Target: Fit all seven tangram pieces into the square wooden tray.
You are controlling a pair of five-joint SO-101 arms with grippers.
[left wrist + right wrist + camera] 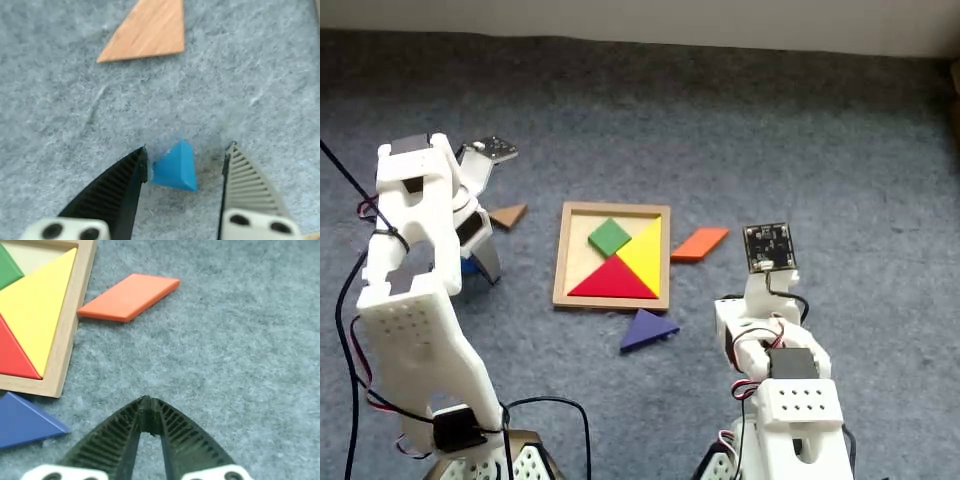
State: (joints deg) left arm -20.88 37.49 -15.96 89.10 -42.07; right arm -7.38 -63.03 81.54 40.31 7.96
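The square wooden tray (561, 270) holds a green square (609, 237), a yellow triangle (645, 252) and a red triangle (612, 279). On the carpet lie an orange parallelogram (700, 243), a dark blue triangle (648, 329) and a brown triangle (507, 215). My left gripper (186, 149) is open low over the carpet, left of the tray, with a small light-blue triangle (175, 167) between its fingers, close to the black one. My right gripper (149, 405) is shut and empty, hovering over bare carpet right of the tray (65, 340), below the orange parallelogram (129, 296).
Grey carpet covers the whole work area. The brown triangle (147, 31) lies just beyond the left gripper. The dark blue triangle (22, 420) sits against the tray's front edge. Cables trail from the left arm's base (460, 430).
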